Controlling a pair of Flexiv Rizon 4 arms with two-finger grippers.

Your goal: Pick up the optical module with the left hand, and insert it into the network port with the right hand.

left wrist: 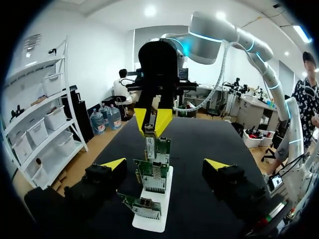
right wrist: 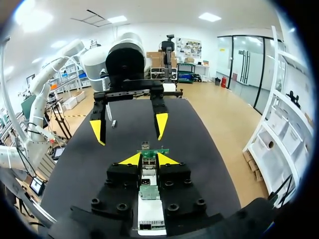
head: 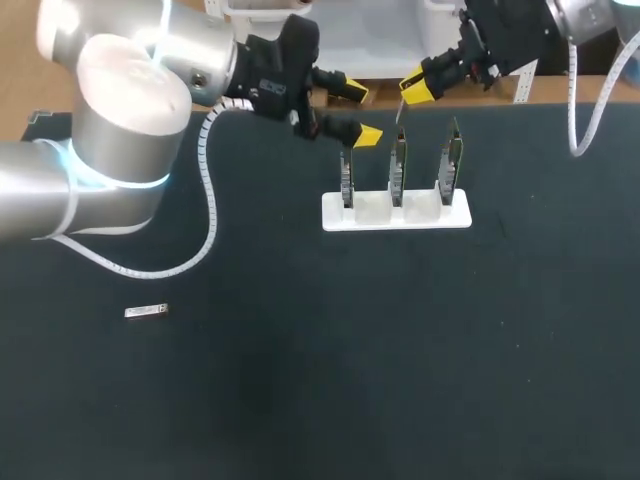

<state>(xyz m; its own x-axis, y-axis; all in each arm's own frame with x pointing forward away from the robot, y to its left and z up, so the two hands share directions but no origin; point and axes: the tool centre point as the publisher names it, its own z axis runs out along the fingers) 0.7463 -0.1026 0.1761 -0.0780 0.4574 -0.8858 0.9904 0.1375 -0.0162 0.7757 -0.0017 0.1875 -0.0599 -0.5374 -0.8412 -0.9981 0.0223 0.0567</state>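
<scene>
**1. Table**: dark top, carries everything below.

**2. L arm**: comes in from the left, wrist end past mid-table by the stand. **R arm**: comes in at the far right corner.

**3. Stand**: white, far-centre. It holds 3 green cards, upright in a row.

**4. L pincer**: fingers spread wide, nothing btwn them. Hangs above and just beside the stand's left end.

**5. R pincer**: tips pressed together on a small grey held module, upright, just over a card top. Which card, and whether it's seated in a port, can't tell.

**6. Loose module**: silver, flat on the table, well apart from the stand on the robot's near-left. Long axis runs approx. left–right across the table.

**Key relation:** the loose module lies back toward the robot and left of the L pincer, so the L arm is much the nearer. Judged: fingers would have to point down and close across the short width.

**Views:**
- Head view is the only one showing the loose module plainly.
- L wrist view looks along the card row and shows the R pincer's pinch, which the head view leaves vague.
- R wrist view shows its own tips either side of a card, w/ the L pincer open beyond.
</scene>
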